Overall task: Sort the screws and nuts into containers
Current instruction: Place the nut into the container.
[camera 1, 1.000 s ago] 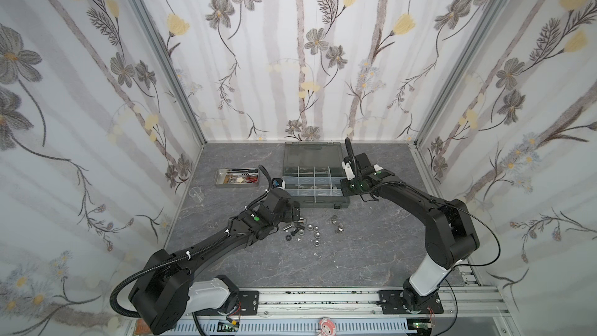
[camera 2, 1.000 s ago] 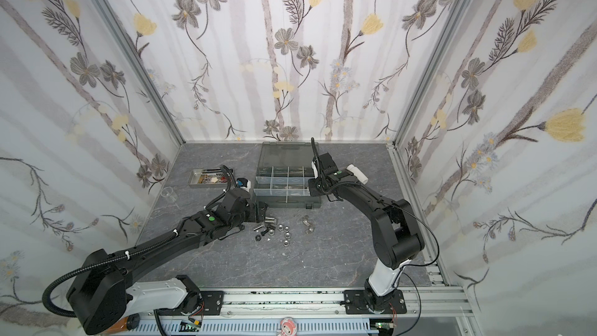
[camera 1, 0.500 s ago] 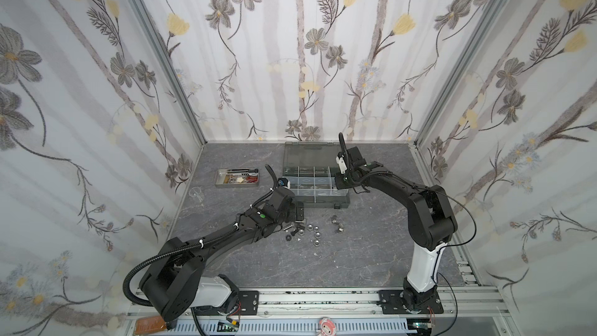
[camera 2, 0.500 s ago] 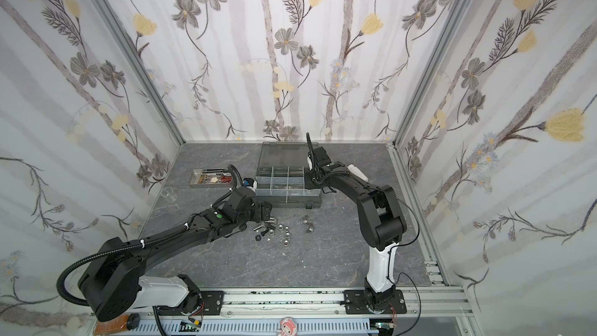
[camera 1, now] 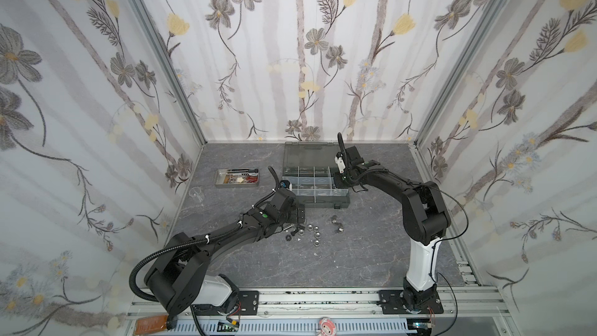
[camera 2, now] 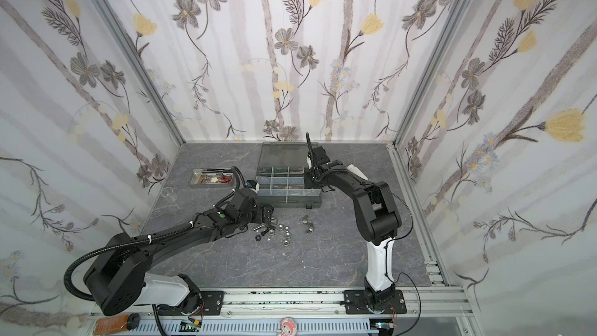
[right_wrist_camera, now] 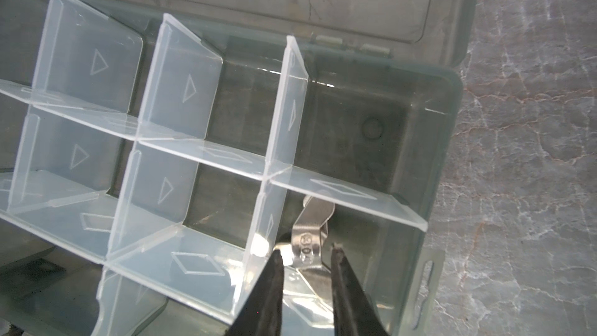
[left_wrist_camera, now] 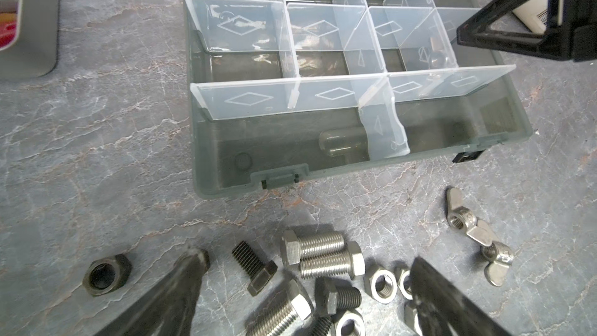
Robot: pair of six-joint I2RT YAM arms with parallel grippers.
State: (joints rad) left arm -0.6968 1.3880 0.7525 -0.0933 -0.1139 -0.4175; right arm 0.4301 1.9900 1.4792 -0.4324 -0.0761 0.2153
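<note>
Loose screws and nuts [camera 1: 300,232] [camera 2: 274,232] lie in a pile in front of the dark grey organizer box [camera 1: 315,202] [camera 2: 287,204]. Its containers are split by pale dividers. My left gripper [camera 1: 298,216] [left_wrist_camera: 307,282] hangs wide open over the pile, straddling silver hex screws [left_wrist_camera: 319,247], a black screw [left_wrist_camera: 255,266] and silver nuts [left_wrist_camera: 382,284]. Two wing nuts [left_wrist_camera: 462,221] [camera 1: 337,225] lie to the right. My right gripper [camera 1: 339,182] [right_wrist_camera: 305,250] is over the box's right-hand middle compartment, its jaws slightly apart. A silver wing nut [right_wrist_camera: 310,231] sits between the tips, with a small gap to one finger.
A shallow steel tray [camera 1: 237,177] with small items stands left of the box, with a small clear cup [camera 1: 195,193] near the left wall. The box's smoky lid [camera 1: 307,156] lies open toward the back wall. A black nut [left_wrist_camera: 106,274] lies apart from the pile.
My right arm has swung left over the box and its jaws have parted a little around the wing nut. The left gripper stayed open and shifted slightly over the pile.
</note>
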